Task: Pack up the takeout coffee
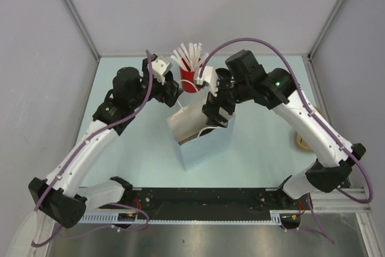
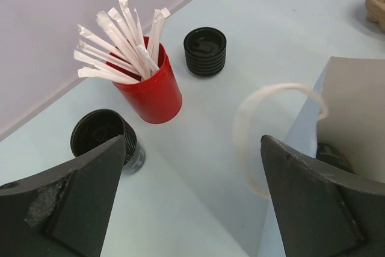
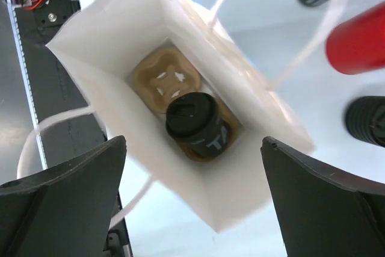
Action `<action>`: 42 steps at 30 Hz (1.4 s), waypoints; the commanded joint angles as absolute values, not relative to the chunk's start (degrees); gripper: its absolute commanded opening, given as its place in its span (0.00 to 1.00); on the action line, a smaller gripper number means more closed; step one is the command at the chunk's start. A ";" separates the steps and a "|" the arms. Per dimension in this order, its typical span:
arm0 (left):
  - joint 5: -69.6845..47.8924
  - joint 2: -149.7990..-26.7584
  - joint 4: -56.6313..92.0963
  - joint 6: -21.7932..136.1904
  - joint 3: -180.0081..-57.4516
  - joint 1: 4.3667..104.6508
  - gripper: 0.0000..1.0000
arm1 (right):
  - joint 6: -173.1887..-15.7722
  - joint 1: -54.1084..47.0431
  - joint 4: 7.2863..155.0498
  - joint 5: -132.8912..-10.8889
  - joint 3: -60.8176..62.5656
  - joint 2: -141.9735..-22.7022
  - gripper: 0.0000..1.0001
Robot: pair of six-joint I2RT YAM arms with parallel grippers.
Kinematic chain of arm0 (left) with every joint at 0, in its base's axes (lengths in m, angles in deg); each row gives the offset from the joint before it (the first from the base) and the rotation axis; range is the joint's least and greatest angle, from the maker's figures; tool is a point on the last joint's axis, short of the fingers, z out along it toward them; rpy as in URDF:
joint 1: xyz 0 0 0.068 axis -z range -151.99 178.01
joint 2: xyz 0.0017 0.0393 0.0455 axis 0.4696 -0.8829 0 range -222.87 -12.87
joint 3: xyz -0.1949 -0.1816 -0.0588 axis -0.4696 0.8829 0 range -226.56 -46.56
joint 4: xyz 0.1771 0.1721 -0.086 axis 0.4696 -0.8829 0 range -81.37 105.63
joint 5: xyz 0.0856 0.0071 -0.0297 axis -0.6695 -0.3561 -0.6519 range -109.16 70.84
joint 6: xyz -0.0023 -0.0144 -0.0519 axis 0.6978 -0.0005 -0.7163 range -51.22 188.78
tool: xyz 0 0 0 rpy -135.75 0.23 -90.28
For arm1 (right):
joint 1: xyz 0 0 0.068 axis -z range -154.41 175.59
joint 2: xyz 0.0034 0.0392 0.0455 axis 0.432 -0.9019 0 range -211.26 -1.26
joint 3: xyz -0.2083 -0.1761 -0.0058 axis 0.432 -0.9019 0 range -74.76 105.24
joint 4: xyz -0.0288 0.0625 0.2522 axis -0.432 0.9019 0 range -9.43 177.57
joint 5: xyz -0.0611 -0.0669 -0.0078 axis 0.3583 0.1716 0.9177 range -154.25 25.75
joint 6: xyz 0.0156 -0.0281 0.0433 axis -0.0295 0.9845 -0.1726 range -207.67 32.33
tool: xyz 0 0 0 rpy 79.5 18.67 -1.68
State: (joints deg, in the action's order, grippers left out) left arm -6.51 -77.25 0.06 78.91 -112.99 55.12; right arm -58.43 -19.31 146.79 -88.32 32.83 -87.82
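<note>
As it leans tilted in the cardboard tray (image 3: pixel 157 79) inside the paper bag (image 3: pixel 108 34), mid-table, the takeout coffee (image 3: pixel 194 126) is judged light, thin-walled, spill-prone; best gripped below the lid (image 3: pixel 187 112). Left gripper (image 2: pixel 192 142) and right gripper (image 3: pixel 194 142): both spread wide, holding nothing.

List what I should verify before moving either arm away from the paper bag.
1. Left hand open, empty: ok.
2. Right hand open, empty: ok.
3. Black lidded takeout cup seated in tan cardboard two-hole tray: no, it leans.
4. Tray at bottom of standing white paper bag: ok.
5. Bag's white loop handle clear of left fingers: cannot tell.
6. Other small black cup on the table clear of left hand: cannot tell.
</note>
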 commanded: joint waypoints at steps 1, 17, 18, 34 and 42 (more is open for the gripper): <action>-6.33 -73.52 0.51 79.85 -115.38 54.82 0.99 | -57.43 -15.29 146.41 -90.43 35.19 -83.09 1.00; -14.42 -78.43 -2.74 78.54 -125.47 49.65 0.99 | -62.00 7.31 130.41 -99.75 15.16 -67.44 1.00; -13.19 -80.96 -2.83 77.58 -126.27 48.33 0.99 | -62.26 8.97 129.28 -100.71 14.19 -67.26 1.00; 1.94 -109.80 1.39 67.63 -140.51 39.61 0.99 | -56.03 15.05 130.76 -113.03 3.64 -72.44 1.00; 3.34 -121.23 1.65 66.23 -149.48 37.94 0.96 | -53.48 14.96 130.85 -112.94 1.00 -72.89 1.00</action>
State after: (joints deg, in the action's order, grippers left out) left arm 0.66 -119.44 -1.10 68.81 -144.53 39.39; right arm -55.79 14.85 131.71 -110.97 1.47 -73.31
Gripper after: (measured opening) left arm 0.992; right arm 0.994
